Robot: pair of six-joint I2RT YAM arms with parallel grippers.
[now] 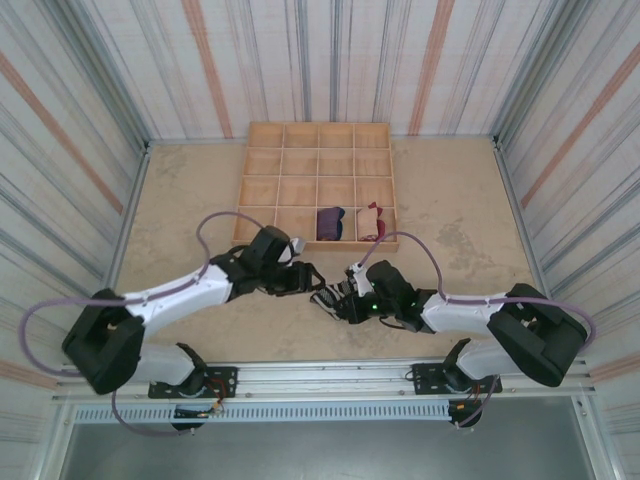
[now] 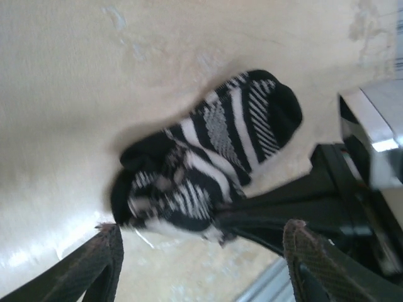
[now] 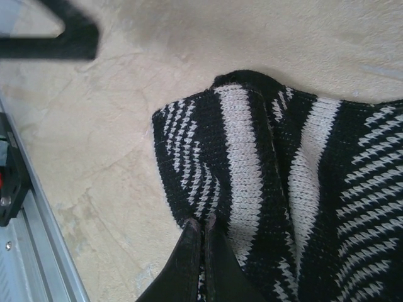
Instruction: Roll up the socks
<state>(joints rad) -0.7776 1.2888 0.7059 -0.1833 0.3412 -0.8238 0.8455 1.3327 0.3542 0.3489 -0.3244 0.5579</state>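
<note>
Tan table (image 1: 450, 210) — three socks (image 1: 328, 297), one tray (image 1: 318, 126)

A black-and-white striped sock (image 2: 214, 145) on a mottled beige table (image 2: 63, 94).
Upper centre of the overhead view: pale wooden tray (image 1: 300, 163), one purple sock (image 1: 330, 222), one tan-and-red sock (image 1: 376, 220).
</note>
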